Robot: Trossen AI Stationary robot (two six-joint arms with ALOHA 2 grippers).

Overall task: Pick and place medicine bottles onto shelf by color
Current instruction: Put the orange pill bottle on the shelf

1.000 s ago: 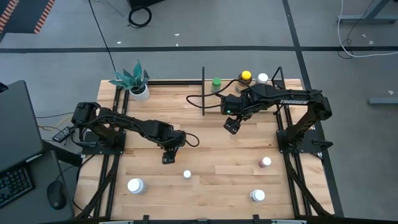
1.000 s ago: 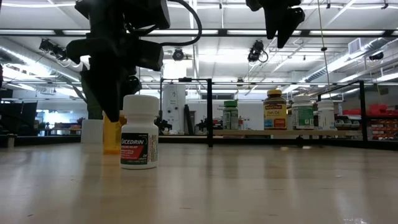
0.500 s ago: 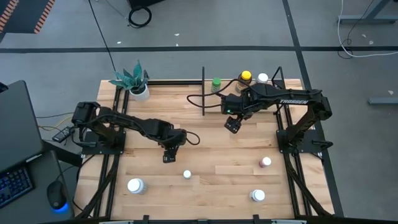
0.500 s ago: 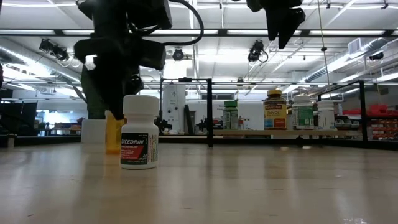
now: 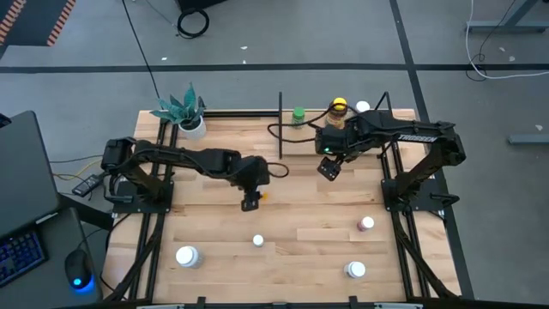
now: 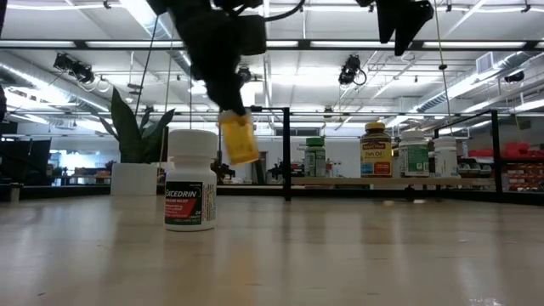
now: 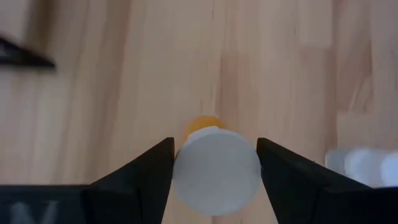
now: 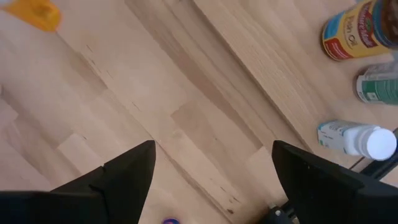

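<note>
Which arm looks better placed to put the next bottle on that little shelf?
The left. Its gripper already holds an amber bottle lifted off the table, while the right gripper hovers open and empty beside the shelf.

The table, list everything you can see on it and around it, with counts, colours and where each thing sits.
Bottles on shelf: four, green-capped, yellow-capped, two white-capped, along the back rail.
Bottles on table: four; white ones front left, front centre and front right; pinkish one at right.
Amber bottle: one, white cap, lifted off the table at centre.
Plant: one, teal in a white pot, back left corner.
Laptop: one, dark, left of the table.
Left gripper: holds the amber bottle.
Right gripper: open, in front of the shelf.
</note>
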